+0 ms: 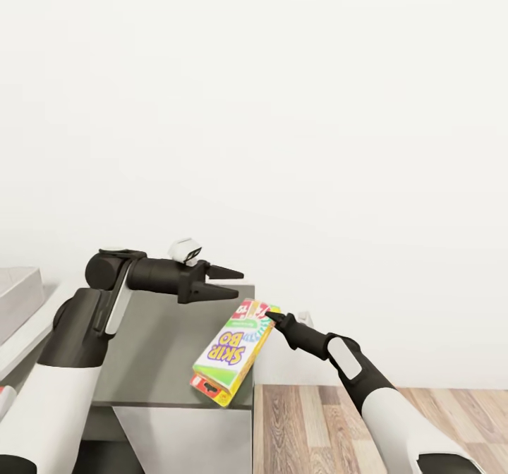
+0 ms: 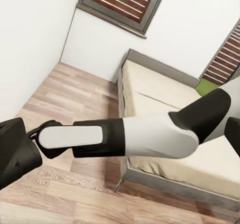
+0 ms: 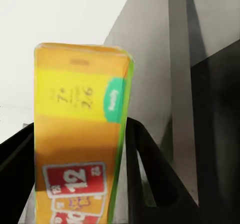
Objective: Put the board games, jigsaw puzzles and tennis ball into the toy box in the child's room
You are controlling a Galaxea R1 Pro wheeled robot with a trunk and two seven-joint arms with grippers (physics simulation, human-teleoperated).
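My right gripper [image 1: 271, 317] is shut on the upper end of the white-green "SKIP-BO" board game [image 1: 233, 350], which hangs tilted over the front right corner of the table's grey top [image 1: 152, 347]. In the right wrist view the box's yellow-orange end [image 3: 80, 114] sits between the dark fingers [image 3: 150, 174]. To the box's upper left, my left gripper [image 1: 236, 283] hovers over the table, open, with nothing between its fingers. A light-grey sloped wall, apparently the toy box [image 1: 17, 298], shows at the far left. The beige bed [image 2: 165, 89] lies in the left wrist view, behind my right arm [image 2: 130, 136].
A plain white wall [image 1: 282, 142] rises right behind the table. Wood-plank floor [image 1: 317, 424] lies to the table's right and beside the bed [image 2: 75, 99]. A dark-framed window [image 2: 125, 1] is above the bed's head. A small red-and-white thing [image 1: 4, 398] pokes in at the lower left.
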